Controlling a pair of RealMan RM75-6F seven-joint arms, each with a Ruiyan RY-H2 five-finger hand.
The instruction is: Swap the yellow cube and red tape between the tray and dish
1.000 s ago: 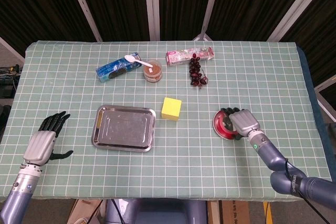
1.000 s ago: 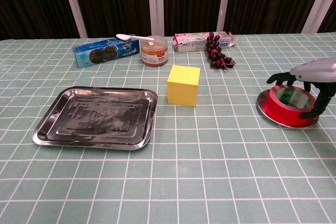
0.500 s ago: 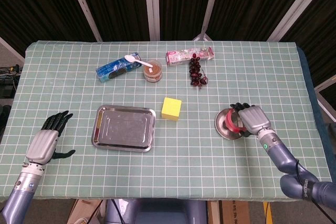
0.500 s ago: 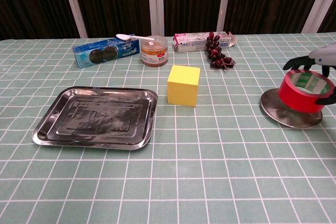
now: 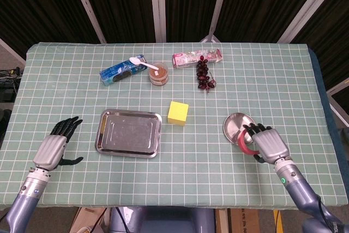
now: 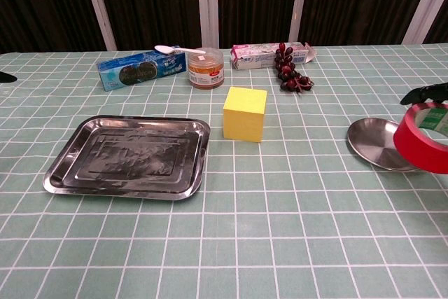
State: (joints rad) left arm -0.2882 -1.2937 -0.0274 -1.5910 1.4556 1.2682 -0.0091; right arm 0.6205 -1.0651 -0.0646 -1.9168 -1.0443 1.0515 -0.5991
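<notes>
Red tape [image 5: 248, 142] is up off the dish [image 5: 238, 127] right now, gripped in the right hand [image 5: 269, 145], fingers curled round the roll. In the chest view the roll [image 6: 425, 146] hangs tilted at the right edge of the shot, overlapping the near-right rim of the dish [image 6: 374, 146]. Pale label inside the core has some green print on it but I can't read any of it.

Left hand [image 5: 54, 147] sits low over the table at the left, fingers spread apart, holding nothing, just beside the steel tray [image 5: 130, 133] but not touching it. Chest view only catches a dark sliver of something at the far left edge.

Yellow cube [image 5: 178, 112] is on the cloth between tray and dish, not in either one, nearer the tray's far right corner. From the chest view the cube [image 6: 244, 113] stands square and upright.

Other stuff along the back: a blue cookie packet [image 5: 122, 70] with round dark cookies pictured on it (lettering too small to read), a white spoon [image 5: 143, 64] lying across a small jar [image 5: 158, 73] with an orange label, a pink and white box [image 5: 197, 58], and a bunch of dark grapes [image 5: 204, 74] touching the box's front. All of that is well apart from both hands.
</notes>
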